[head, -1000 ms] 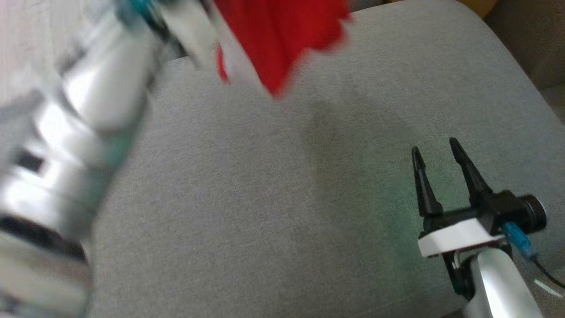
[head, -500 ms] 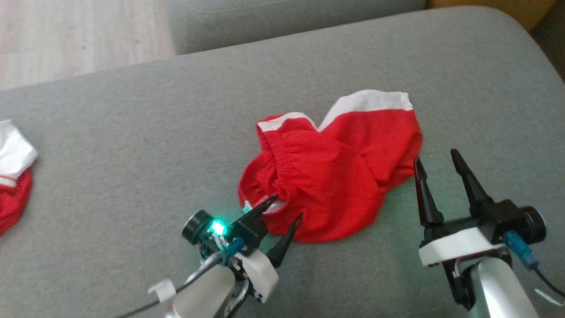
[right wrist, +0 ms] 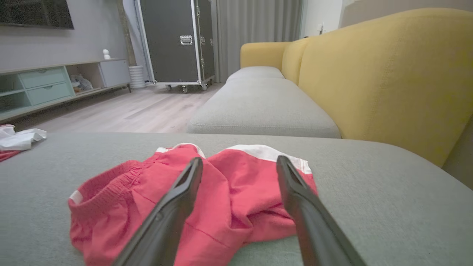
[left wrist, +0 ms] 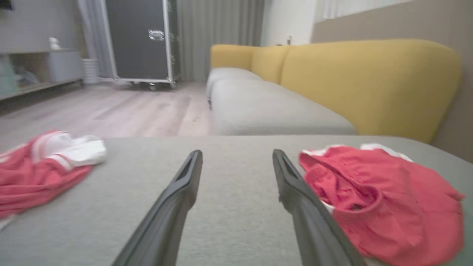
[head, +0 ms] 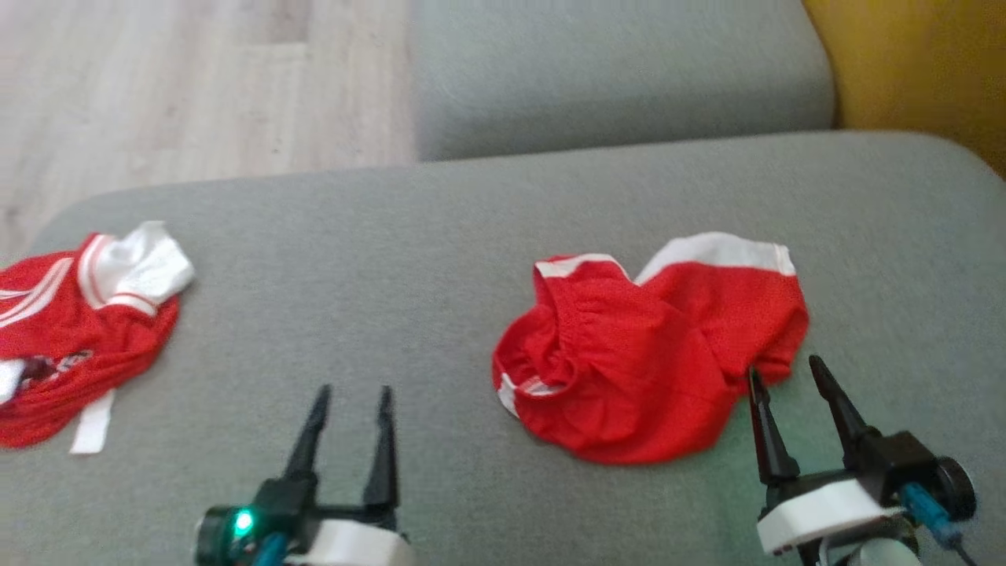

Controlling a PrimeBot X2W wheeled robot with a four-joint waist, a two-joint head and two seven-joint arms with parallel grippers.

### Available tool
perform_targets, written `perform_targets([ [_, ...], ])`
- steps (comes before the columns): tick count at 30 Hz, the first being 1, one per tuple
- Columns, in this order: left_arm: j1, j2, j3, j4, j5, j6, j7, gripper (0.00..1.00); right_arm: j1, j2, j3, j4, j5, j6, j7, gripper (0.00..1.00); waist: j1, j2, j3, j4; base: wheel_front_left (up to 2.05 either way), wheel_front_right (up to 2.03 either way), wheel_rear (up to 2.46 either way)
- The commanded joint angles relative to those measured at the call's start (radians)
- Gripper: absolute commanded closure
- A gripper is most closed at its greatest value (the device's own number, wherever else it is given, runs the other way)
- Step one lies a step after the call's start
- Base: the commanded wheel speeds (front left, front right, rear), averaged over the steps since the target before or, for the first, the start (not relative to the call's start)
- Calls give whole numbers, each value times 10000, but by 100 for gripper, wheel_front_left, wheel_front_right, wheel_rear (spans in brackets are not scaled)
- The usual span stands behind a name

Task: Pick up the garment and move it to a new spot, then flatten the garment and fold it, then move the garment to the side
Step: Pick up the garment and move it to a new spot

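Note:
The garment (head: 652, 354) is a pair of red shorts with white trim, lying crumpled on the grey sofa cushion (head: 354, 259), right of centre. My left gripper (head: 354, 391) stands open and empty, well to the left of the shorts, fingers pointing away over bare cushion. In the left wrist view the garment (left wrist: 377, 199) lies just right of the left gripper (left wrist: 237, 152). My right gripper (head: 785, 367) is open, its tips at the shorts' near right edge. In the right wrist view the garment (right wrist: 236, 184) lies under and ahead of the right gripper (right wrist: 239, 159).
A second red and white garment (head: 78, 330) lies bunched at the cushion's left end. A further grey cushion (head: 621, 71) lies beyond, with the yellow backrest (head: 912, 71) to the right and wooden floor (head: 157, 94) to the left.
The head camera has shifted. My left gripper held the shorts aloft, then opened and drew back to the left; the shorts now lie loose on the cushion. The right gripper stays open.

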Motion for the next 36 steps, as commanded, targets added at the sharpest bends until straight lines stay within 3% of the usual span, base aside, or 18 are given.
perform_targets([
  [1, -86, -4, 585, -567, 153, 132, -121, 0, -88, -60, 259, -357, 72, -7, -38, 0, 2, -1, -365, 381, 0, 0, 0],
  [5, 1092, -254, 1751, -1765, 606, 414, -121, 0, 251, -153, 437, -461, 392, -7, -38, 0, 2, -1, -654, 650, 0, 0, 0],
  [9, 2212, -477, 2562, -2278, 1018, 103, -121, 0, 631, -242, 563, -523, 709, -7, -38, 0, 2, -1, -856, 802, 0, 0, 0],
  [19, 2594, -728, 3101, -2069, 1793, -669, -122, 0, 779, -263, 552, -413, 797, -7, -38, 0, 2, -1, -907, 860, 0, 0, 0],
  [36, 2416, -994, 3593, -1888, 2323, -1182, -122, 0, 755, -215, 754, -269, 730, -7, -38, 0, 2, -1, -822, 584, 0, 0, 0],
])
